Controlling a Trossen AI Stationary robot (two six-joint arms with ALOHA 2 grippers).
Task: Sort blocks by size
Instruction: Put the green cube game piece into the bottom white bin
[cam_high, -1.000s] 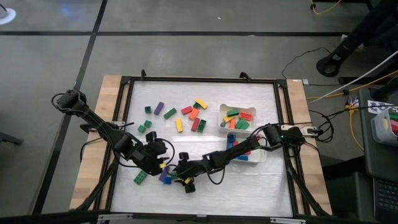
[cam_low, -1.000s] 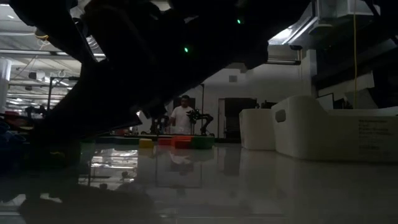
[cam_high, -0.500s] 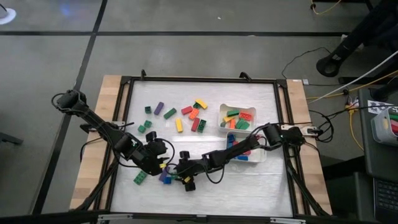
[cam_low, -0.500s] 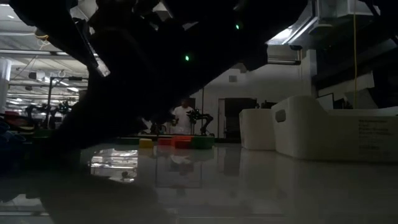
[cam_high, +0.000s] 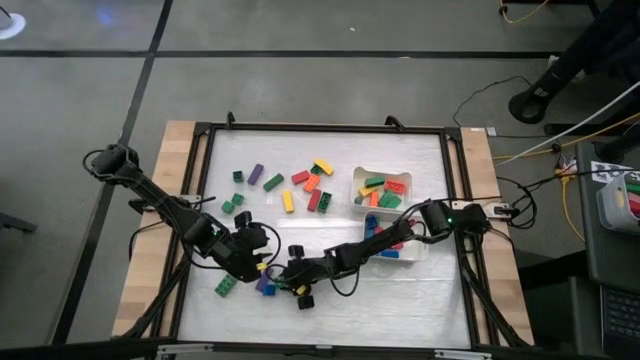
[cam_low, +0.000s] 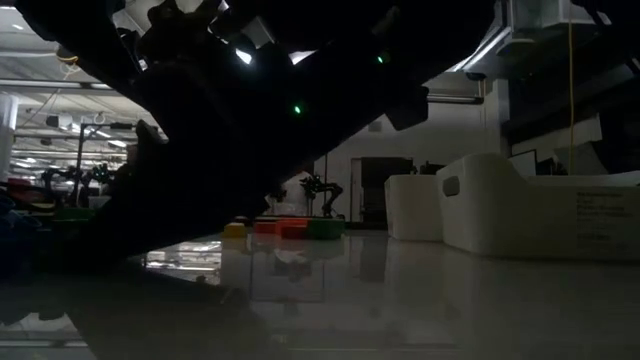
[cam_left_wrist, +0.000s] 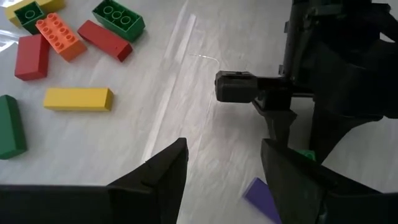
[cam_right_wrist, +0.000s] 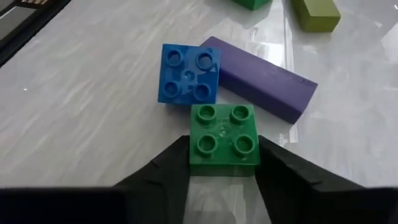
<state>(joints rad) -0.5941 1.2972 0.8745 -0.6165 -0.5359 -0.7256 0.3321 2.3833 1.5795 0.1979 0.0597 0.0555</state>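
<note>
My right gripper (cam_right_wrist: 224, 177) is low over the near middle of the table (cam_high: 290, 285), with its fingers on a small green cube (cam_right_wrist: 224, 137). A blue cube (cam_right_wrist: 188, 73) and a purple bar (cam_right_wrist: 261, 78) lie flat on the table just beyond the cube. My left gripper (cam_left_wrist: 224, 180) is open and empty beside them (cam_high: 255, 258). The purple bar (cam_left_wrist: 261, 193) lies by one of its fingers. A green block (cam_high: 227, 287) lies toward the left edge. More blocks (cam_high: 300, 185) lie scattered at the far middle. My right gripper pinches the green cube by two opposite side faces (cam_right_wrist: 194, 155) between its two fingers. The studs face up. The fingers come in low and slanting from the table's right. The cube looks to be sitting on the table, its far corner against the blue cube.
A white tray (cam_high: 356, 180) at the right holds several mixed blocks. A second tray (cam_high: 420, 250) nearer the front holds blue and red ones. The two arms are close together at the near middle. Yellow (cam_left_wrist: 78, 98), red (cam_left_wrist: 106, 40) and orange (cam_left_wrist: 59, 36) bars lie beyond the left gripper.
In the low view, an arm close to the camera has shifted a little and now covers more of the far side. In the high view, both grippers stay almost where they were.
</note>
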